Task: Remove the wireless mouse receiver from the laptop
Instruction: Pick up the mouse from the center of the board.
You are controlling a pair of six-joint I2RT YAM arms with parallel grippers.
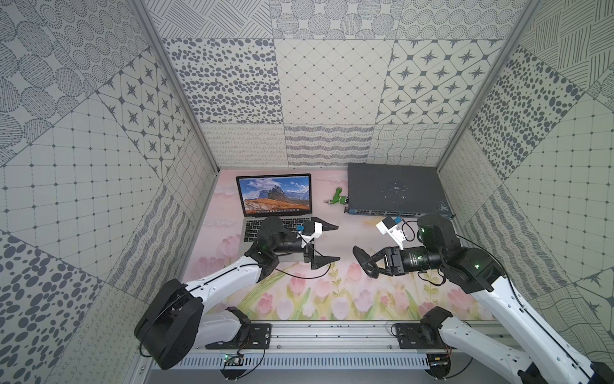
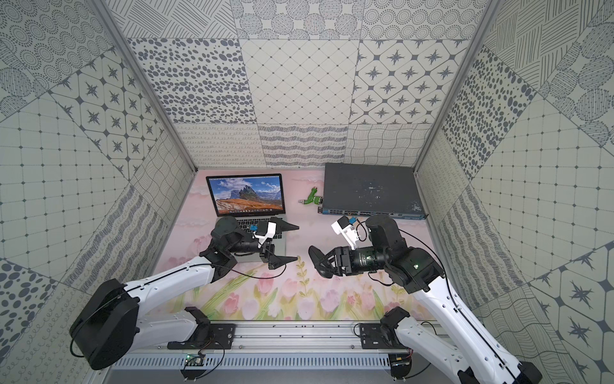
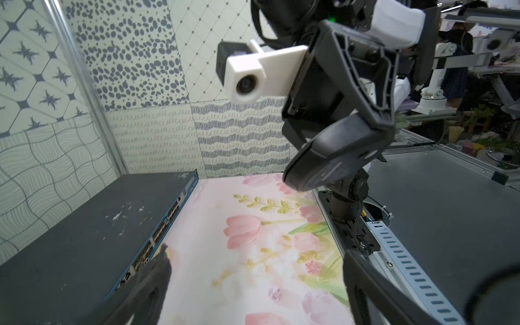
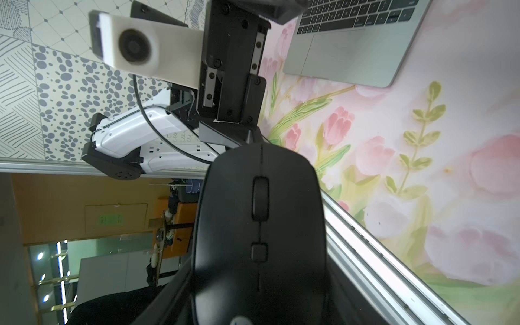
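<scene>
A two-armed robot worked at a tulip-patterned table (image 1: pixel 332 299). An open silver laptop (image 1: pixel 275 196), a mountain landscape on its screen, sat left of centre in both top views. The left gripper (image 1: pixel 327 244) hovered just off the laptop's edge toward frame right, level with the keyboard. Its jaws were spread very wide with nothing between them. The right gripper (image 1: pixel 372 263), near centre frame and well apart from the laptop, was clamped on a black mouse (image 1: pixel 361 258). In the left wrist view the mouse appeared to be held clear of the table, and in the right wrist view it filled the foreground, scroll wheel toward the lens. The wireless mouse receiver could not be made out in any view. From above, the left arm's wrist covered much of the laptop's near edge. The stretch of that edge seen from the right wrist, alongside the trackpad and lower key rows, showed no stub. Whether the receiver sat in its port or was already out could not be told. The empty, wide-open left gripper beside the laptop suggested that the pull was either about to be tried or over. A dark grey network switch (image 1: pixel 395 188) and a small green plug-ended object (image 1: pixel 339 198) lay toward the upper right, with neither gripper touching them.
</scene>
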